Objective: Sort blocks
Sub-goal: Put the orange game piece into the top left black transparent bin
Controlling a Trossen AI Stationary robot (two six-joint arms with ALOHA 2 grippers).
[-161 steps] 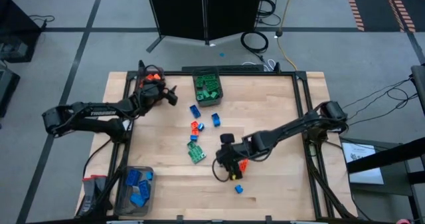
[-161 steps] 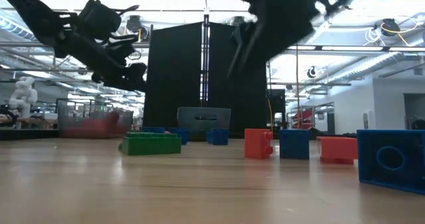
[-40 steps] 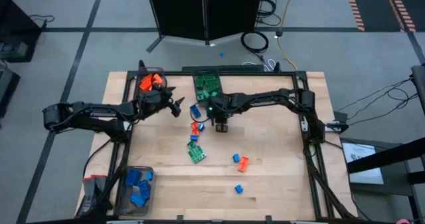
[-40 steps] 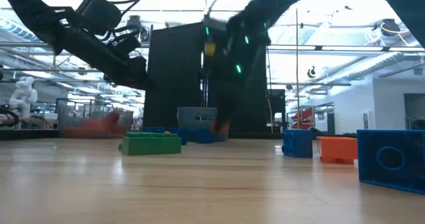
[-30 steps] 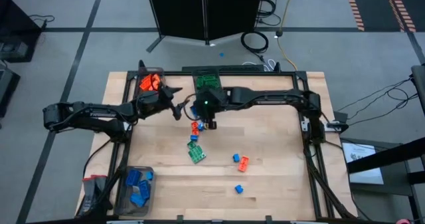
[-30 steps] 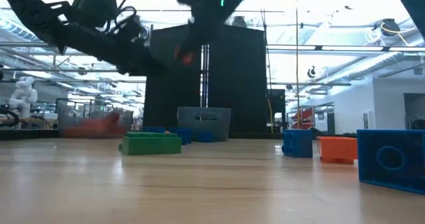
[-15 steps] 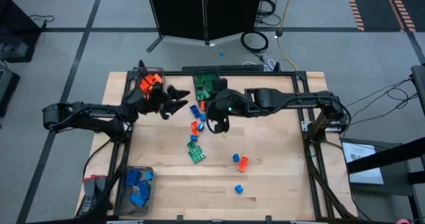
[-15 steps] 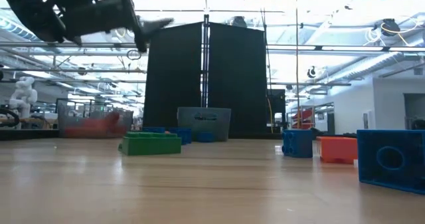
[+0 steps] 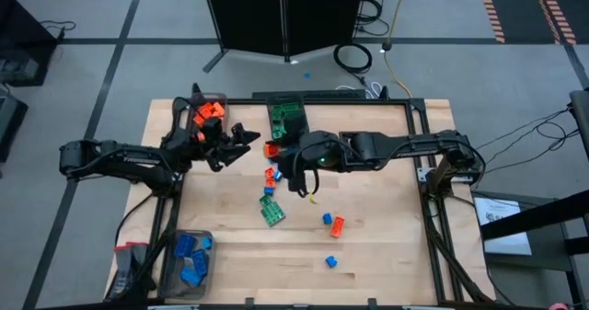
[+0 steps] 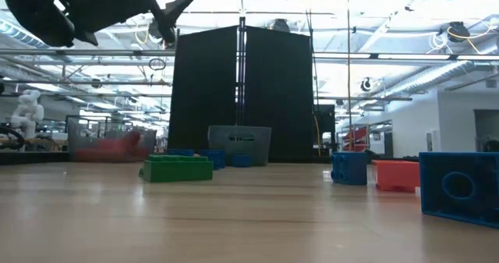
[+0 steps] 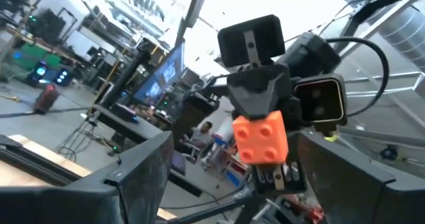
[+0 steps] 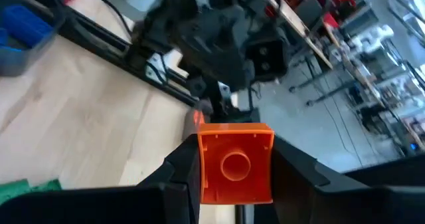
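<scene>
We see the right gripper (image 9: 272,150) raised over the far middle of the pale wooden table (image 9: 386,218), its two dark fingers (image 12: 300,165) clamped on a small orange studded plastic brick (image 12: 234,162). In the right wrist view the brick's hollow underside faces that camera, so its studs point away toward the left gripper (image 9: 241,137). The brick looks nearly square, so we cannot tell its long axis. The left gripper hovers just beside it, fingers (image 11: 146,161) spread wide apart.
</scene>
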